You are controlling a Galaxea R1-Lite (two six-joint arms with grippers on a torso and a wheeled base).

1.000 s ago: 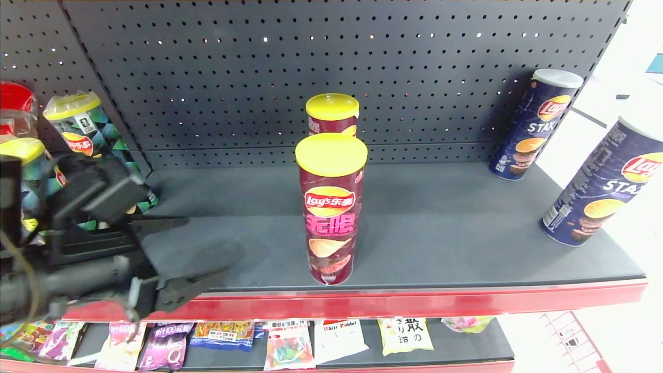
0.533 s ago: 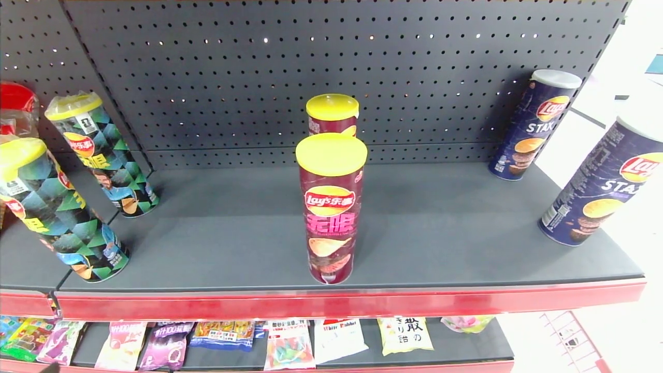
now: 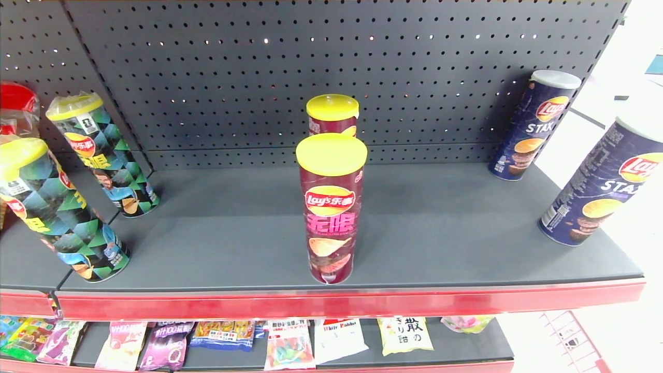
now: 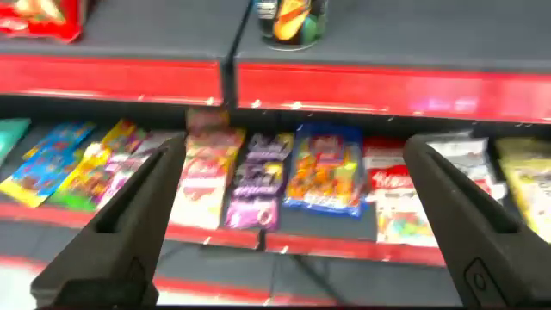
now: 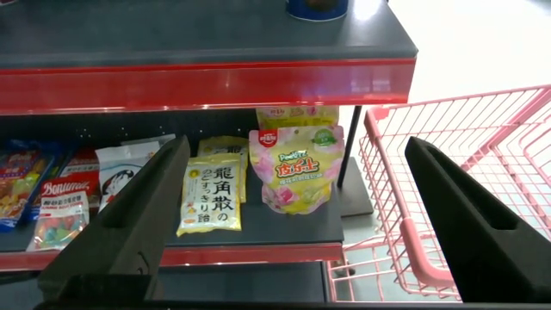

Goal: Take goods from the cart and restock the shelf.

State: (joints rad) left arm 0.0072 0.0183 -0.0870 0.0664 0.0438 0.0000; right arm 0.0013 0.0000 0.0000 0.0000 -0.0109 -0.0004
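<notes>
Withdrawn from the grey shelf [image 3: 440, 223], your left gripper [image 4: 294, 145] is hovering, jaws spread, before glossy snack bags [image 4: 258, 181]; your right gripper [image 5: 297, 145] is gaping beside the pink wire cart [image 5: 417, 258].

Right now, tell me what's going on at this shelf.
Nothing is being handled. The left gripper and right gripper are both open and empty, low in front of the lower shelf of snack packets. On the upper shelf two maroon cans stand upright in the middle, one behind the other, blue cans to the right, green patterned cans to the left. The pink cart is near the right gripper.
</notes>
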